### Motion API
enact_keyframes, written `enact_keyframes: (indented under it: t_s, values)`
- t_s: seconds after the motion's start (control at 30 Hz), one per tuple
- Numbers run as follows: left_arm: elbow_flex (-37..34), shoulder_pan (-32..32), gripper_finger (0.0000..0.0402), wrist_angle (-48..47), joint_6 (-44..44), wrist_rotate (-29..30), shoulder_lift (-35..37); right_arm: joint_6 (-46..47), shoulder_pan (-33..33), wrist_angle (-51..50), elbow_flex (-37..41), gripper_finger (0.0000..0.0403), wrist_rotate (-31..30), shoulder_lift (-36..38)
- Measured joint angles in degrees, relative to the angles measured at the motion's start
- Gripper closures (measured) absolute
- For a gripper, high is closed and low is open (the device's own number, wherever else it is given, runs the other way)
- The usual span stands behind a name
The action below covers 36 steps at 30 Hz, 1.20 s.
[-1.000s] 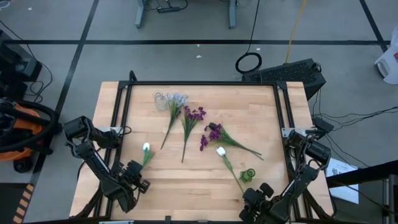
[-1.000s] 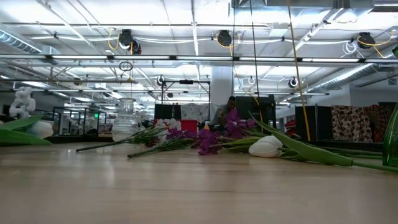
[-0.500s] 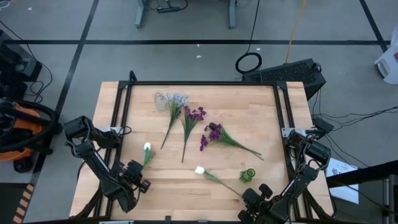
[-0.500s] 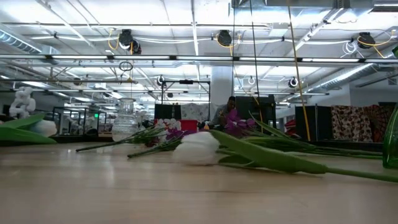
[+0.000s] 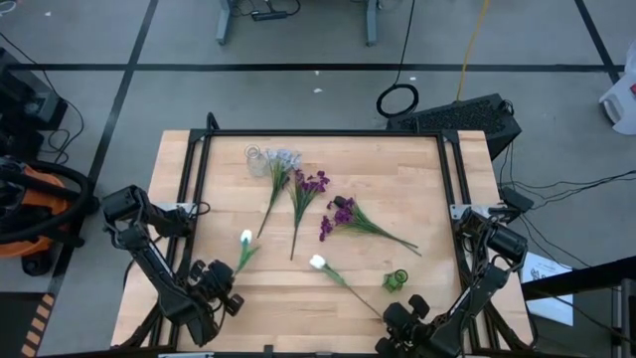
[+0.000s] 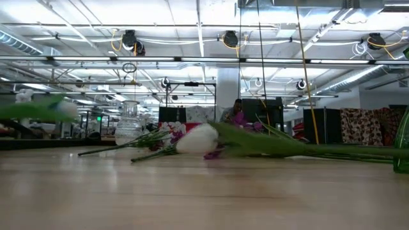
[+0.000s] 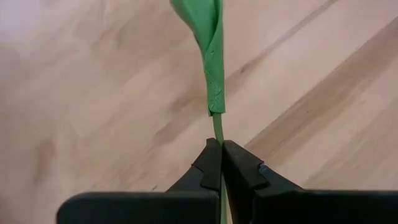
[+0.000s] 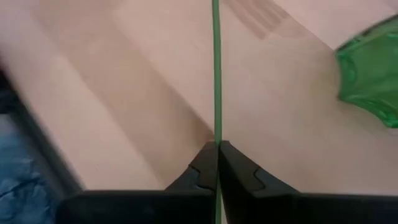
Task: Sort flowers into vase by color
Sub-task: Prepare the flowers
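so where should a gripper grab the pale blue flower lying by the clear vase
Grip the pale blue flower on its bare green stalk near the low end, coming straight down. The stalk lies flat, pointing toward the table's front, clear of the purple stem there; the fluffy head sits against the clear vase.

Both arms are matte black — chunky rounded joint housings linked by slim straight segments. The left gripper (image 7: pixel 219 163) ends in two angular black fingers (image 7: pixel 205 163) with stepped, notched edges, mounted on a flat black crossbar behind them; the right gripper (image 8: pixel 217 163) looks identical.
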<state>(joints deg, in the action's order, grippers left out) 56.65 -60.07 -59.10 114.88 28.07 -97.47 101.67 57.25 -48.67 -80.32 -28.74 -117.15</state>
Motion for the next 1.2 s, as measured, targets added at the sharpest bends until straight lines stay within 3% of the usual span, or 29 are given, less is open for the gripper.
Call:
enact_keyframes:
  t_s: [0.3, 0.63, 0.83, 1.03, 1.2]
  values:
    - [4.4, 1.7, 0.0394, -6.3, -2.6, 12.6, 1.2, -6.9, 0.0, 0.5, -2.7, 0.0403, -9.5, 3.5]
    - [4.4, 12.3, 0.0394, -6.4, -18.7, 24.7, 10.1, -21.9, 0.1, -0.6, -2.7, 0.0403, -24.5, 14.2]
    - [4.4, 23.2, 0.0394, -4.8, -30.5, 25.0, 13.5, -32.3, 0.1, -2.7, -2.7, 0.0402, -33.2, 20.5]
    - [4.4, 34.2, 0.0394, 1.8, -43.8, 24.2, 13.9, -37.0, 0.1, -8.3, -2.7, 0.0402, -37.4, 24.9]
    - [4.4, 44.3, 0.0394, 11.6, -62.9, 16.1, 13.9, -36.1, 0.1, -14.7, -2.7, 0.0402, -37.4, 27.0]
